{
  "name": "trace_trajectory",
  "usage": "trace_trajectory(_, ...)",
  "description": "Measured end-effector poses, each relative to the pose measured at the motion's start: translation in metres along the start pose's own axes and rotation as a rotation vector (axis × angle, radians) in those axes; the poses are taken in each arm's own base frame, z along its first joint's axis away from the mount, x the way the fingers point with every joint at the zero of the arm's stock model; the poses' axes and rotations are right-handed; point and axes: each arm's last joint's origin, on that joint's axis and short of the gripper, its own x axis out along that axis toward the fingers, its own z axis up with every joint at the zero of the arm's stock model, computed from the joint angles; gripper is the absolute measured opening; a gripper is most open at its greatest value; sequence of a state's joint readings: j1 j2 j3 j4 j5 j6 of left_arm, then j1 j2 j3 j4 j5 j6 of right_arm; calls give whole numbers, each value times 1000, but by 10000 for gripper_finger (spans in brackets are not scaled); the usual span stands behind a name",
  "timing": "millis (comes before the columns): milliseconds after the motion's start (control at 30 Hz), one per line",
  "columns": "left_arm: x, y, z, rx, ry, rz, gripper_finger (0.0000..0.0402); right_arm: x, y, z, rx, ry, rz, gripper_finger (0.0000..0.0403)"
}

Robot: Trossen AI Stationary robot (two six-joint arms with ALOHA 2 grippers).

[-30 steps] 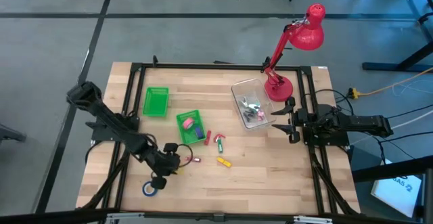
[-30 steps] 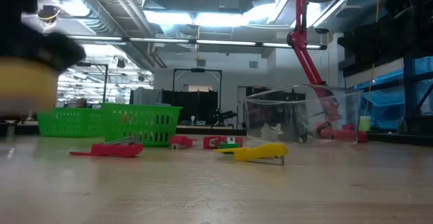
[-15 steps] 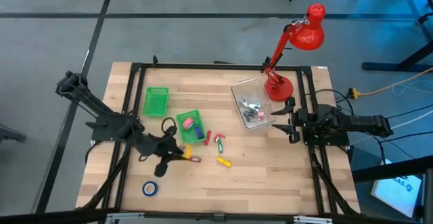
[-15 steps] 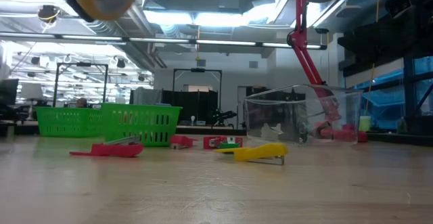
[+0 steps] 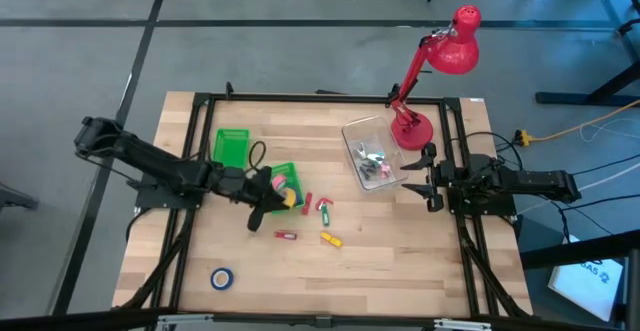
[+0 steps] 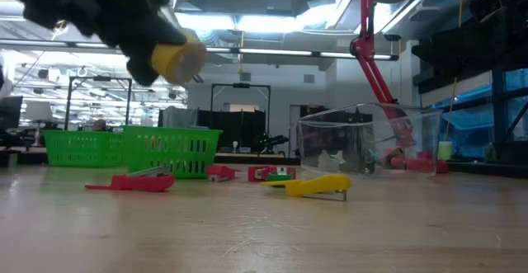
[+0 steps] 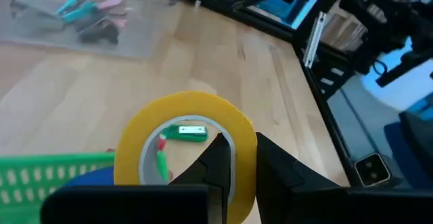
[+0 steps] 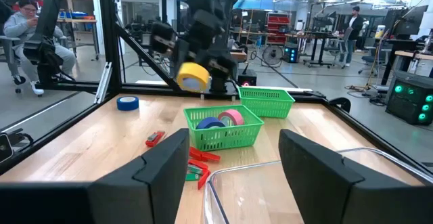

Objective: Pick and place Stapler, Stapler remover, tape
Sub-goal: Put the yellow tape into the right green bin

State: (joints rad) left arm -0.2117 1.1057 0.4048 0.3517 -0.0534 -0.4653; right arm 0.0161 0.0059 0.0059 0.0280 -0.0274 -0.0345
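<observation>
1. Swung up from the front-left of the wooden bench (image 5: 400, 261), the left pincer (image 5: 272, 192) now hangs over the near green mesh bin (image 5: 268, 178), pinching the yellow ring-shaped tape roll (image 6: 179, 59) through its rim.
2. Inside that bin lie a pink tape roll (image 8: 231, 116) and a blue tape roll (image 8: 211, 123).
3. Another blue tape roll (image 5: 222, 278) lies alone near the front-left corner.
4. At the right edge waits the right pincer (image 5: 430, 180), fingers spread, beside the clear plastic tray (image 5: 352, 131).

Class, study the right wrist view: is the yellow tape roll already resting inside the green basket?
No. The left hand holds the yellow tape roll in the air above the green basket, which contains only pink and blue rolls.
</observation>
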Motion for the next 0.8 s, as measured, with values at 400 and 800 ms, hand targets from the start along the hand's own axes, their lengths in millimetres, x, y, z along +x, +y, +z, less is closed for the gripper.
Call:
trace_trajectory(400,-7,42,-35,-229,-2,-18,52,0,0,0,0,0,0,232)
trace_trajectory(800,-7,60,-37,-305,-26,59,78,0,0,0,0,0,0,232)
